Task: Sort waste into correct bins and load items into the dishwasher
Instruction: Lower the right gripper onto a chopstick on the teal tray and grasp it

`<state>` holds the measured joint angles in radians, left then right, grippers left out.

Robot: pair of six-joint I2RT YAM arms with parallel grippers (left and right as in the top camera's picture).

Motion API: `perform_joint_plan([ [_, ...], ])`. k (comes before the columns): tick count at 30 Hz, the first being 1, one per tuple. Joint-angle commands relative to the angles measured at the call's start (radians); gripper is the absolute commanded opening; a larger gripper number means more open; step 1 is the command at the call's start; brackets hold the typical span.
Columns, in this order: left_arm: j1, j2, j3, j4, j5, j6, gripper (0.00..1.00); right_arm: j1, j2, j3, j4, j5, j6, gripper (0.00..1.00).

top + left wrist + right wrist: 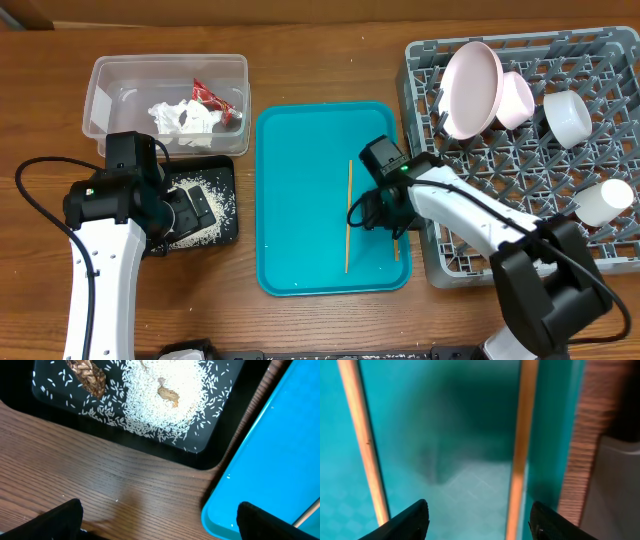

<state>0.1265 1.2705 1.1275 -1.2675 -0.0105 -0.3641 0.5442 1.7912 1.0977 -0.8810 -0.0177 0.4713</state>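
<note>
The right tool hangs part open low over the teal tray, one chopstick lying between its jaws and the other chopstick just outside them. The rack beside the tray holds the plate. The left tool gapes wide and empty over the desk, near the black tray of rice.

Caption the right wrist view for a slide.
Open right tool poised over the teal tray, one chopstick lined up between its fingers, the second chopstick alongside.
</note>
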Motion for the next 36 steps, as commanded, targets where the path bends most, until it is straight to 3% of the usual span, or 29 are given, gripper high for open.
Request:
perform_joint_plan([
  [1, 0.006, 0.005, 0.008, 0.001, 0.008, -0.010, 1.00, 0.003, 0.023, -0.003, 0.006, 0.016, 0.011, 0.67],
  [4, 0.006, 0.005, 0.008, 0.001, 0.008, -0.010, 1.00, 0.003, 0.023, -0.003, 0.005, 0.016, 0.011, 0.67],
  [10, 0.006, 0.005, 0.008, 0.001, 0.008, -0.010, 1.00, 0.003, 0.024, -0.005, -0.027, 0.015, 0.011, 0.57],
  [16, 0.006, 0.005, 0.008, 0.001, 0.008, -0.010, 1.00, 0.006, 0.051, -0.016, -0.044, 0.015, 0.010, 0.57],
  [20, 0.006, 0.005, 0.008, 0.001, 0.008, -0.010, 1.00, 0.006, 0.057, -0.017, -0.044, -0.029, -0.064, 0.49],
  [26, 0.006, 0.005, 0.008, 0.001, 0.008, -0.010, 1.00, 0.006, 0.061, -0.019, -0.047, -0.037, -0.079, 0.49],
  [36, 0.006, 0.005, 0.008, 0.001, 0.008, -0.010, 1.00, 0.006, 0.063, -0.035, -0.048, -0.037, -0.080, 0.23],
])
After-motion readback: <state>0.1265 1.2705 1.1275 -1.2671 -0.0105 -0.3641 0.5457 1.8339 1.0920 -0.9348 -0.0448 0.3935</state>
